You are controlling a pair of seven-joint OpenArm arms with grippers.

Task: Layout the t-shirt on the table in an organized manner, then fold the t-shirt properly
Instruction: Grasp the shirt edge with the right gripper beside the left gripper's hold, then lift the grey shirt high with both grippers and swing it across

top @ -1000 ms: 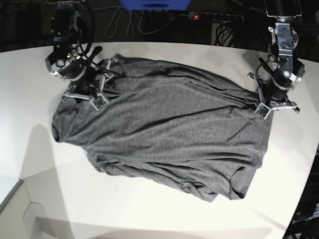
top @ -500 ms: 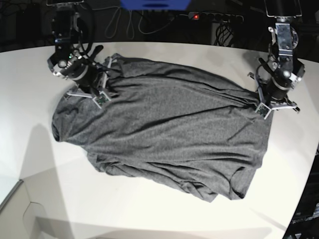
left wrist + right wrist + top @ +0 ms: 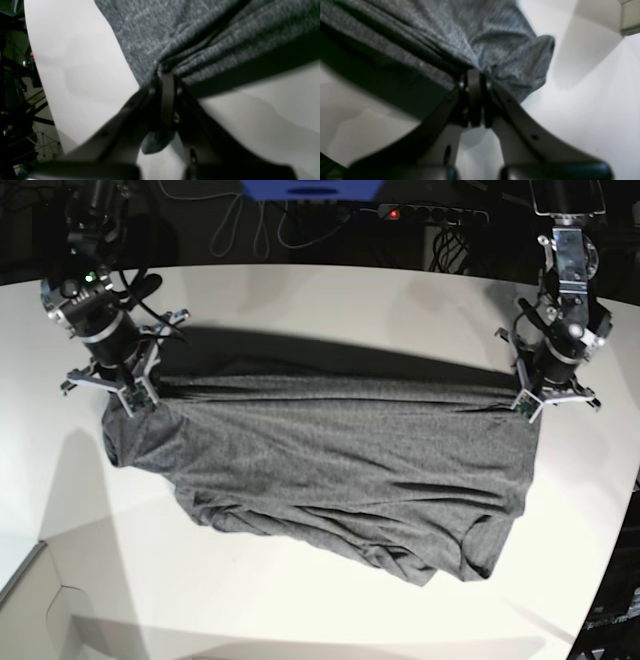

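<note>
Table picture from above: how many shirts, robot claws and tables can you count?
t-shirt: 1, dark grey
robot claws: 2, the left gripper and the right gripper, each pinching the shirt's top edge
table: 1, white
Total: 4

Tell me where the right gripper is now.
In the base view, the right gripper sits at the upper left, shut on the t-shirt at its top corner, above the table.

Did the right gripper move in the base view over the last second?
Yes. The right gripper, shut on the heathered dark grey knit t-shirt, has shifted toward that view's left, along the white table's far edge, pulling the shirt's top edge taut.
</note>
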